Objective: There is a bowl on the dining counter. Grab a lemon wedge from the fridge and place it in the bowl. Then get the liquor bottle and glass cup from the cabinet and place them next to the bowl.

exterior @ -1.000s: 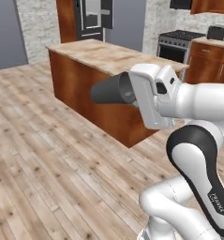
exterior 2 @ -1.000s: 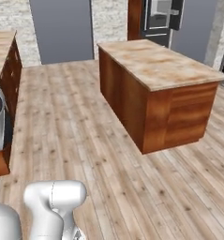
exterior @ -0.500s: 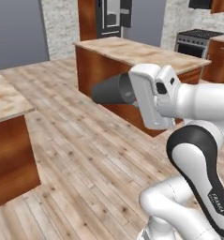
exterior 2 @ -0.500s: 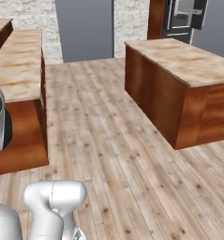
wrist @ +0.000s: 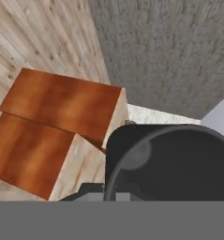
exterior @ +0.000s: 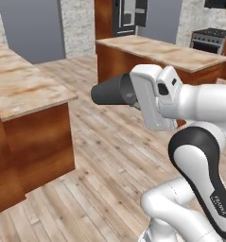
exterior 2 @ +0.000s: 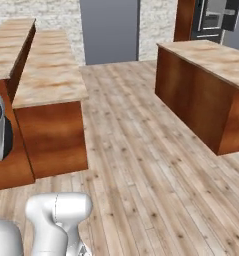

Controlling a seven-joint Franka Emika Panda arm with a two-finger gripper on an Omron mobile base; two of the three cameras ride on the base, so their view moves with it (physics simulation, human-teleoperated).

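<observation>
The jaws are clamping shut on the glass cup (exterior: 113, 90), a smooth dark grey tapered tumbler lying sideways in the air, its wide round rim (wrist: 165, 164) gaping toward the hand camera. Just beyond, to the left, the dining counter (exterior: 24, 90) is showing a matte beige, rust-veined marble surface over a glossy reddish-brown wood front. Pale plank flooring (exterior 2: 141, 150) is stretching past a second blocky wood island (exterior 2: 206, 85). Farthest back, the tall dark grey fridge (exterior: 128, 16) is standing against the rough stone wall.

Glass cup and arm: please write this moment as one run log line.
phase: carrying | held: glass cup, lying sideways in shut fingers | nearest: dining counter at left | floor: wood planks
</observation>
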